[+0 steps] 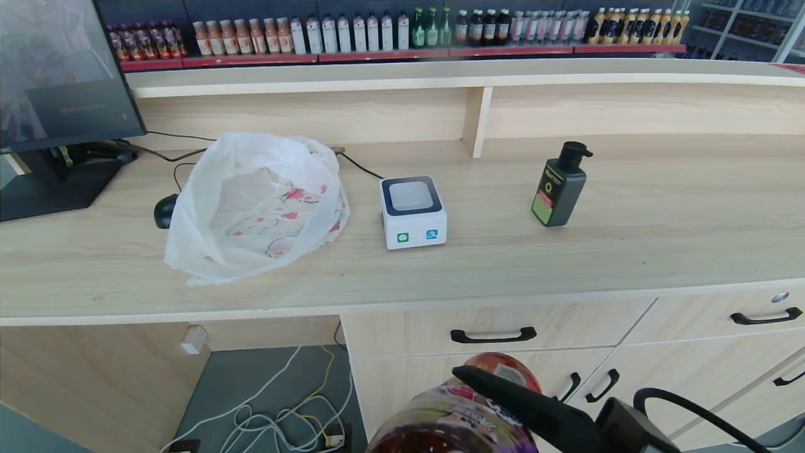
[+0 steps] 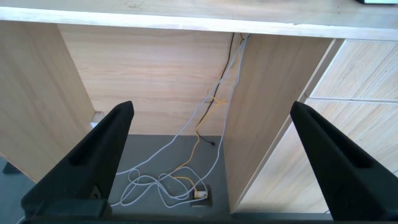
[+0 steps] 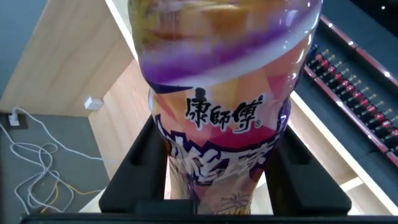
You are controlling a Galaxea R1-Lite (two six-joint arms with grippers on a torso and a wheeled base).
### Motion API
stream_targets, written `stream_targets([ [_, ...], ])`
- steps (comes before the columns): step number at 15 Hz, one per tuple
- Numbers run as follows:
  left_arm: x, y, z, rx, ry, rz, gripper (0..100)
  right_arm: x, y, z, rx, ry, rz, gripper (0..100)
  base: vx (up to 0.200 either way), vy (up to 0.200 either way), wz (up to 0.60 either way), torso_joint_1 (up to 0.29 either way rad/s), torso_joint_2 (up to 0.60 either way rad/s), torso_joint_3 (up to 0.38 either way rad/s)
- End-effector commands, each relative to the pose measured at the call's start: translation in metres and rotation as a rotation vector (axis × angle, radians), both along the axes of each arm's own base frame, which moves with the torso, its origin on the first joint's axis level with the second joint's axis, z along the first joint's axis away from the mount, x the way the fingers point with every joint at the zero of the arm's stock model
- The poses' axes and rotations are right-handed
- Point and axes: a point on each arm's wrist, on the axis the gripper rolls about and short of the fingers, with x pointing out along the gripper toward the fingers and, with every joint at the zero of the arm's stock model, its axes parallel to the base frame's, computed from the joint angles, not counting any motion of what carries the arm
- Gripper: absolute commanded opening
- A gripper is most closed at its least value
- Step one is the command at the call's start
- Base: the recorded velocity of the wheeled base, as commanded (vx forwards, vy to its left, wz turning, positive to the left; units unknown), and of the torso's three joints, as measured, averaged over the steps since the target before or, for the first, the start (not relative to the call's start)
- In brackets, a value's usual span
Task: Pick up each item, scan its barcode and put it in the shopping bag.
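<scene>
My right gripper (image 1: 497,393) is low in front of the counter's drawers, shut on a drink bottle (image 1: 465,412) with a purple and pink label. The right wrist view has that bottle (image 3: 224,74) up close, both fingers of the gripper (image 3: 221,180) pressed against its sides. On the counter a white shopping bag (image 1: 255,204) lies open to the left of a small white scanner box (image 1: 413,211). A dark pump bottle (image 1: 558,187) stands upright to the right of the scanner. My left gripper (image 2: 211,118) is open below the counter edge, nothing between its fingers.
A monitor (image 1: 60,69) stands at the counter's far left, with a black mouse (image 1: 165,211) beside the bag. A raised ledge (image 1: 440,75) runs along the back of the counter. Drawers with black handles (image 1: 493,335) sit under it; loose cables (image 2: 180,180) lie on the floor.
</scene>
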Motion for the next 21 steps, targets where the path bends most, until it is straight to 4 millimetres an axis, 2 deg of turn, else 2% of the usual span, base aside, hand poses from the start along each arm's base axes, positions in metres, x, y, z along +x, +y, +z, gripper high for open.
stream_targets([
  [1, 0.0, 0.0, 0.0, 0.0, -0.001, 0.0, 100, -0.003, -0.004, 0.004, 0.005, -0.026, 0.005, 0, 0.0, 0.0, 0.0, 0.0, 0.0, 0.0],
  [2, 0.0, 0.0, 0.0, 0.0, -0.001, 0.0, 100, -0.004, -0.006, 0.006, -0.045, -0.124, -0.022, 0, 0.0, 0.0, 0.0, 0.0, 0.0, 0.0],
  [5, 0.0, 0.0, 0.0, 0.0, -0.001, 0.0, 100, -0.004, -0.009, 0.006, -0.084, -0.186, -0.042, 0, 0.0, 0.0, 0.0, 0.0, 0.0, 0.0],
  [11, 0.0, 0.0, 0.0, 0.0, -0.001, 0.0, 100, -0.006, -0.017, 0.018, -0.239, -0.526, -0.155, 0, 0.0, 0.0, 0.0, 0.0, 0.0, 0.0],
  [21, 0.0, 0.0, 0.0, 0.0, -0.001, 0.0, 100, -0.009, -0.026, 0.019, -0.302, -0.638, -0.194, 0, 0.0, 0.0, 0.0, 0.0, 0.0, 0.0],
])
